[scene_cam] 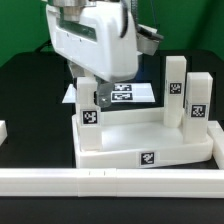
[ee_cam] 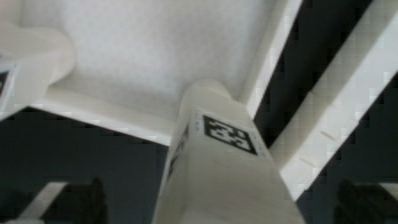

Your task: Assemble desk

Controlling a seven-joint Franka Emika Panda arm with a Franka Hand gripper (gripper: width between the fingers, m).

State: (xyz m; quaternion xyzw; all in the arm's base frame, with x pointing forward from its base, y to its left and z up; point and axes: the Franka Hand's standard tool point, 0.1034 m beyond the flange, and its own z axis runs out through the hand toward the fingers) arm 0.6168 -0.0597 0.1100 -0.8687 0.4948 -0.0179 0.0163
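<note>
Desk assembly, leg-fitting step. The tabletop [scene_cam: 140, 135] lies rim-up on the black counter [scene_cam: 25, 80], against the low white rail [scene_cam: 110, 180]. Two legs [scene_cam: 185, 95] stand upright at its corner on the exterior view's right; a third leg [scene_cam: 90, 105] stands at the corner on the exterior view's left, directly under the end effector [scene_cam: 92, 82]. The wrist view shows this leg [ee_cam: 222, 160] between wide-spread fingers, apparently released. Judged next: lift clear without tipping it; the remaining leg already stands at its corner, visible at the wrist view's left.

light: bright, even | whites glaring | wrist view blurred, soft focus
</note>
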